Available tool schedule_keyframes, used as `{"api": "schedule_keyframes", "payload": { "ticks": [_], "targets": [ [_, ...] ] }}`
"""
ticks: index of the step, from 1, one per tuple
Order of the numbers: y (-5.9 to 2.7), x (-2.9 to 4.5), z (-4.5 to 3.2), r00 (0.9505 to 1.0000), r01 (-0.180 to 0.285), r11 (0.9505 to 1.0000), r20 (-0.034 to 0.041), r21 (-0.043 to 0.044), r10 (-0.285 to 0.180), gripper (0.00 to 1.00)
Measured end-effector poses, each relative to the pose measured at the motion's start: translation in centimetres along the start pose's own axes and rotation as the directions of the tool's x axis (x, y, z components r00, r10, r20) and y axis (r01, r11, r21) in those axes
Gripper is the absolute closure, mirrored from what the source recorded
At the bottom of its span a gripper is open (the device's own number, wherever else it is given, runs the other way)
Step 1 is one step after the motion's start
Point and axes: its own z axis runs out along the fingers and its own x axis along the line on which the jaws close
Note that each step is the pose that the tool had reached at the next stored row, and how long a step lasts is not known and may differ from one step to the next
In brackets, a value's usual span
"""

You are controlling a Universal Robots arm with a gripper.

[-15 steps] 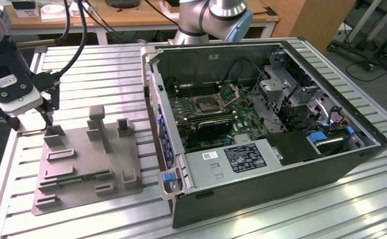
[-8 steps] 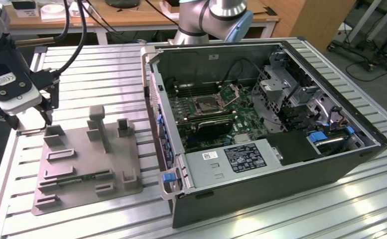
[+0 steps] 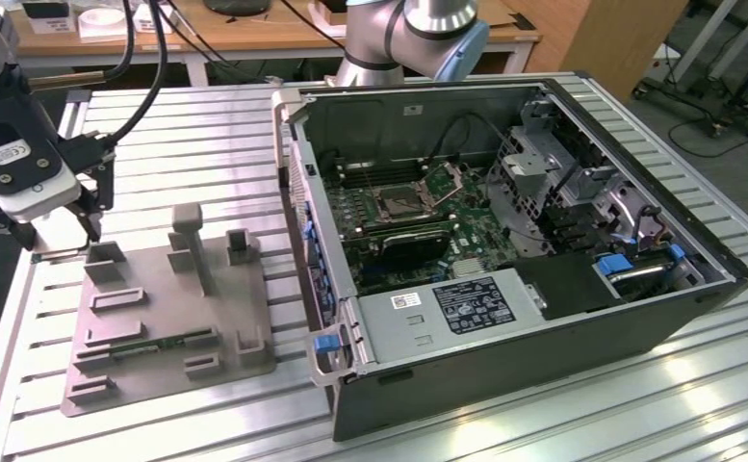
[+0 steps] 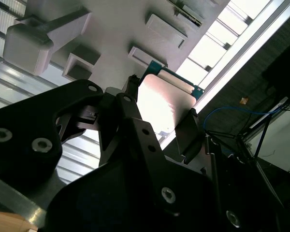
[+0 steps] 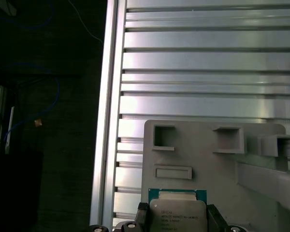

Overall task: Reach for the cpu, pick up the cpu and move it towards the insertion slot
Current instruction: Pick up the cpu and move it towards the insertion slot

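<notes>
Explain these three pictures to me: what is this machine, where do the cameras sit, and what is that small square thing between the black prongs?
The machine is a robot arm working over a ribbed metal table. One picture comes from a camera standing off the arm; the other two come from cameras riding near its wrist, looking past its pincer. On the table lie a grey plastic plate with upright blocks and an open computer case. Inside the case, the shiny square frame is the insertion slot. In both wrist views the pincer's fingers sit against opposite edges of the cpu, a small silvery chip, over the grey plate near its edge. The chip is already lifted.
</notes>
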Motion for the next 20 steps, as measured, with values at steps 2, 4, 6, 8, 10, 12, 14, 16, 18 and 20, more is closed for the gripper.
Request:
{"api": "schedule_keyframes", "payload": {
  "ticks": [2, 4, 6, 8, 10, 12, 14, 16, 18, 20],
  "targets": [
    [0.0, -0.01, 0.0, 1.0, 0.0, 1.0, -0.0001, 0.0002, 0.0, 0.45],
    [-0.01, -0.14, -0.01, 1.0, 0.0, 1.0, -0.0003, 0.0003, 0.0, 0.45],
    [-0.01, -0.36, 0.02, 1.0, 0.0, 1.0, 0.0, 0.0001, 0.0, 0.45],
    [-0.02, -0.54, 0.02, 1.0, 0.0, 1.0, 0.0001, 0.0001, 0.0, 0.45],
    [-0.02, -0.55, 0.02, 1.0, 0.0, 1.0, 0.0002, 0.0001, 0.0, 0.45],
    [0.0, -0.56, -0.16, 1.0, 0.0, 1.0, -0.0002, 0.0003, 0.0, 0.45],
    [0.03, -0.56, -0.46, 1.0, 0.0, 1.0, -0.0001, 0.0002, 0.0, 0.45],
    [0.06, -0.56, -0.75, 1.0, 0.0, 1.0, 0.0001, 0.0001, 0.0, 0.45],
    [0.08, -0.56, -1.04, 1.0, 0.0, 1.0, 0.0, 0.0002, 0.0, 0.45],
    [0.11, -0.56, -1.27, 1.0, 0.0, 1.0, 0.0, 0.0002, 0.0, 0.45]
  ]
}}
